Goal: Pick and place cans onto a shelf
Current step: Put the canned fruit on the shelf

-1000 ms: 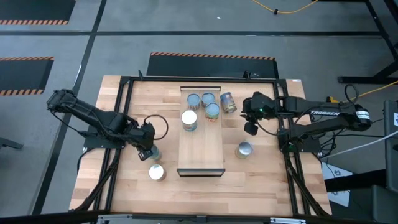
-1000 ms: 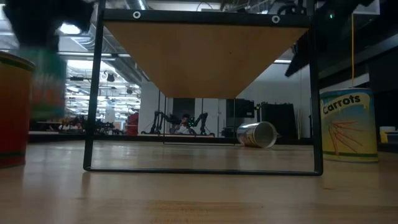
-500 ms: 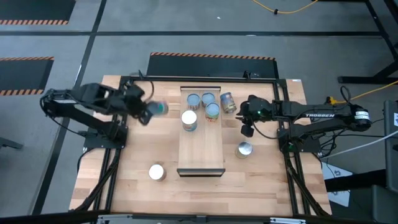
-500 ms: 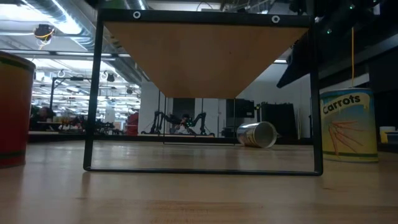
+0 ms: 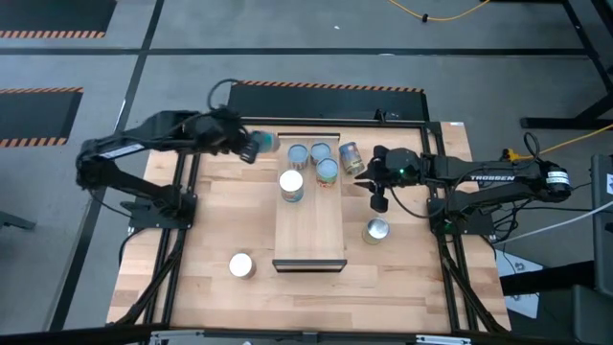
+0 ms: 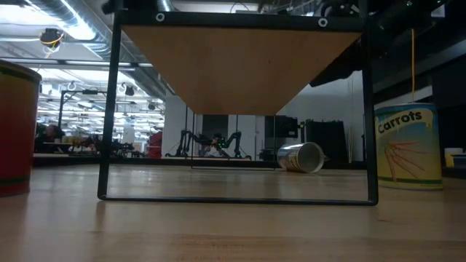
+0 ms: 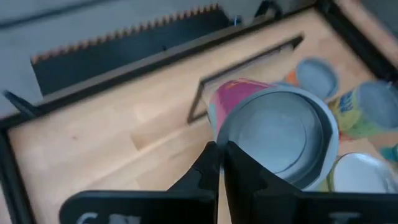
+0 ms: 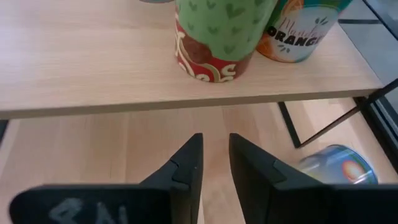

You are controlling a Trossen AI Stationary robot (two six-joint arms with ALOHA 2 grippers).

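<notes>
Four cans stand on the shelf [image 5: 308, 230]; a fifth rides in.

One can [image 5: 261, 143], held sideways in the left gripper [image 5: 247, 146] clamped on it, hangs just off the shelf's ten o'clock corner; bare board lies toward six o'clock. The right gripper [image 5: 377, 196], jaws narrowly parted and empty, hovers at three o'clock, near a toppled can [image 5: 351, 157].

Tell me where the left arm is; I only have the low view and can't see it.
Observer: The left gripper is shut on a can, in the air by the shelf's far left corner.
Operator: How many are on the shelf?
Observer: Four upright cans, clustered at its far end.
Operator: And the right gripper?
Observer: The right gripper is open and empty, over the table right of the shelf.
</notes>
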